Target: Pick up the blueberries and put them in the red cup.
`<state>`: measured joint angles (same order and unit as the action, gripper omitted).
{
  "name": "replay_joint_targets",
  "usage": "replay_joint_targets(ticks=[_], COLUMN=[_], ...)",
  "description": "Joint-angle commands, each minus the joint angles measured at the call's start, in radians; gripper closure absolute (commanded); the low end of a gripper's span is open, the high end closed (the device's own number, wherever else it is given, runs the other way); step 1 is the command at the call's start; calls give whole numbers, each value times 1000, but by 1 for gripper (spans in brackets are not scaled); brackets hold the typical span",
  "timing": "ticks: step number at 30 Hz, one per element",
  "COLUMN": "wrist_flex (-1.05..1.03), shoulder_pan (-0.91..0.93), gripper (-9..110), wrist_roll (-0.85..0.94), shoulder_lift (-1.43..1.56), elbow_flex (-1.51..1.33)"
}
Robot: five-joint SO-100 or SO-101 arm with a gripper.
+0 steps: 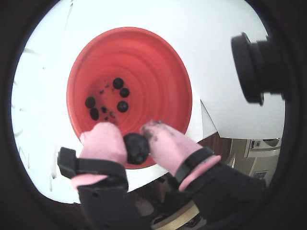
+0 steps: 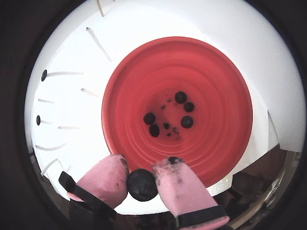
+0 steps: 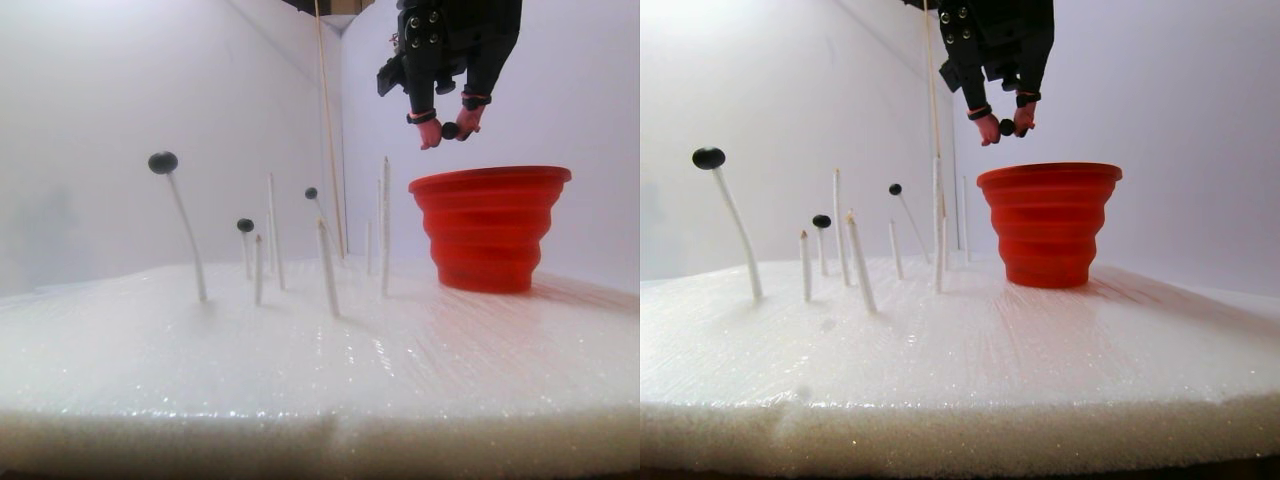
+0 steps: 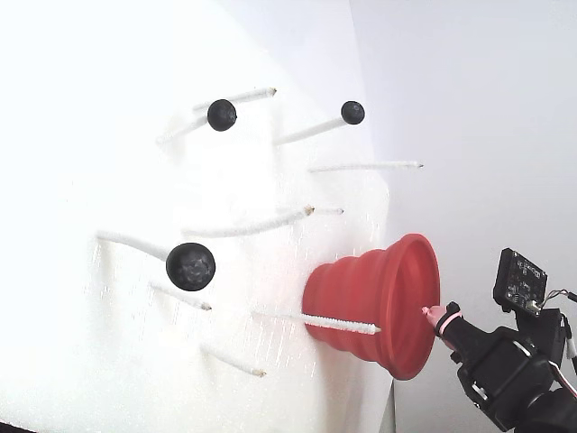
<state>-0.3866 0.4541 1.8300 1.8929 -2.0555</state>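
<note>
The light is bright, soft and even. Both wrist views are fisheye pictures inside a black round border, and the white foam board [image 2: 72, 96] is overexposed there. In the stereo pair view the board glitters, and a faint shadow lies at 3 o'clock from the red cup [image 3: 489, 230]. The fixed view is washed out at 9 o'clock.

Five blueberries [image 2: 168, 116] lie inside upright red cup [image 2: 225, 86]
</note>
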Motion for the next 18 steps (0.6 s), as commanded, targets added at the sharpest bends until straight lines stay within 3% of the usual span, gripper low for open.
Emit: replay_joint_targets(ticks=[1,11,18], wrist_flex=[35,55,57], shoulder_pan=[17,31,8], gripper=[91,82,82], wrist_roll=[12,9,5], shoulder_lift=[-2,-35,-20], elbow_flex=[112,140,141])
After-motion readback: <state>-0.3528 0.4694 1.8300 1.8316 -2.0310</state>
